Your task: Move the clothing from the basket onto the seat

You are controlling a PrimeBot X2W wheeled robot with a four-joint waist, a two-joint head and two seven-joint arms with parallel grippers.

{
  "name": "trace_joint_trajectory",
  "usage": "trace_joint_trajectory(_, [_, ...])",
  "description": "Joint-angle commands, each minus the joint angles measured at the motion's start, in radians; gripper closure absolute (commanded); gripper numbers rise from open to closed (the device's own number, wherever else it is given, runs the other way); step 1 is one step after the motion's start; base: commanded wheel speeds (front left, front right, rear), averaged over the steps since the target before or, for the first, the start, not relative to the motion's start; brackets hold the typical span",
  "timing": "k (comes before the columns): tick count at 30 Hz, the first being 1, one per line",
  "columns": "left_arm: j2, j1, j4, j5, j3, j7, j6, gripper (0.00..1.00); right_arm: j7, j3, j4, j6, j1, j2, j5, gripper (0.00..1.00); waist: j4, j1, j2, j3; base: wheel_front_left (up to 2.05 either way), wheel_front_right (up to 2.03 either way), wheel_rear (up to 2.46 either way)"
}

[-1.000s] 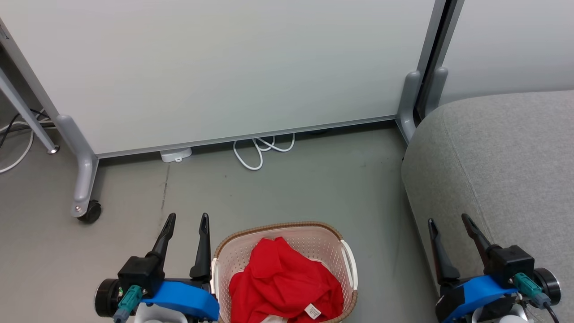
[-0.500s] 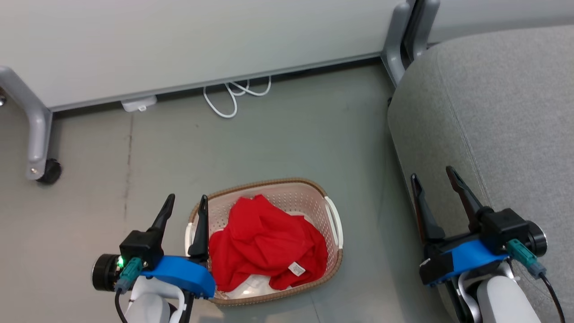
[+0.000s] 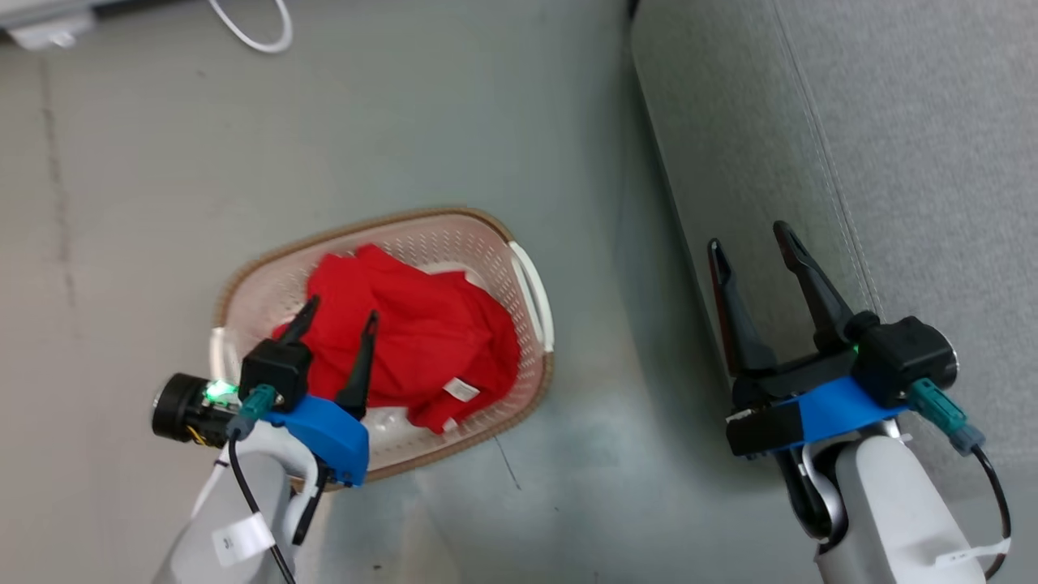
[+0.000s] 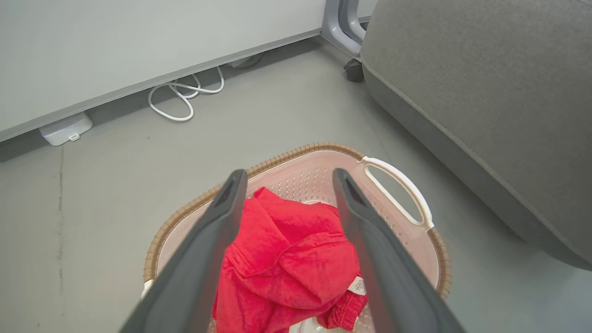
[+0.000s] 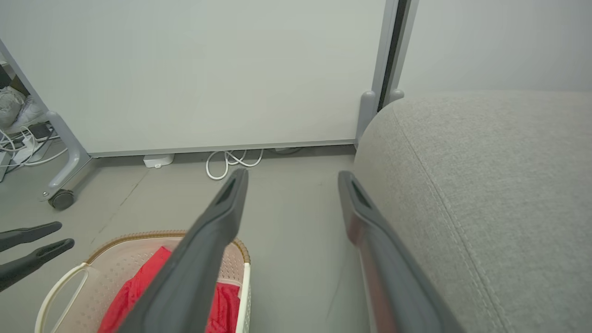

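Observation:
The clothing [image 3: 422, 332] is a crumpled bright-red heap with a small white label [image 3: 460, 389], lying in the cream perforated basket [image 3: 478, 217] on the floor. My left gripper [image 3: 342, 308] hangs open over the heap's left part, nothing between its fingers. In the left wrist view the red clothing [image 4: 296, 263] lies beyond the open left gripper [image 4: 289, 173], inside the basket [image 4: 296, 152]. My right gripper [image 3: 748, 235] stands open and empty at the side edge of the grey seat [image 3: 892, 162]. The right wrist view shows the open right gripper [image 5: 292, 173], the seat [image 5: 485, 185], the basket [image 5: 115, 243] and the clothing [image 5: 138, 286].
A white partition panel [image 5: 208, 69] on castors [image 5: 61, 199] stands behind the basket. A looped white cable [image 4: 185, 95] and a white box [image 4: 64, 129] lie at its foot. Grey floor separates basket and seat.
The camera has tilted down, so the whole picture has shifted. My left gripper, earlier beside the basket's left rim, is now over the red clothing. Both grippers stay open.

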Motion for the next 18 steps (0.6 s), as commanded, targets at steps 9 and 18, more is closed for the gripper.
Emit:
trace_joint_trajectory(9, [0.091,-0.14,0.131,0.007,-0.088,0.007,-0.005,0.0,-0.013,0.069,-0.029,0.0,-0.073,-0.001,0.083,0.0,-0.139,-0.0002,0.0,0.206,0.0,0.0,0.0])
trace_joint_trajectory(18, [0.174,-0.245,0.207,0.004,-0.158,0.064,-0.005,0.0,-0.014,0.117,-0.081,0.0,-0.102,-0.001,0.135,0.0,-0.181,-0.0002,0.0,0.311,0.0,0.0,0.0])
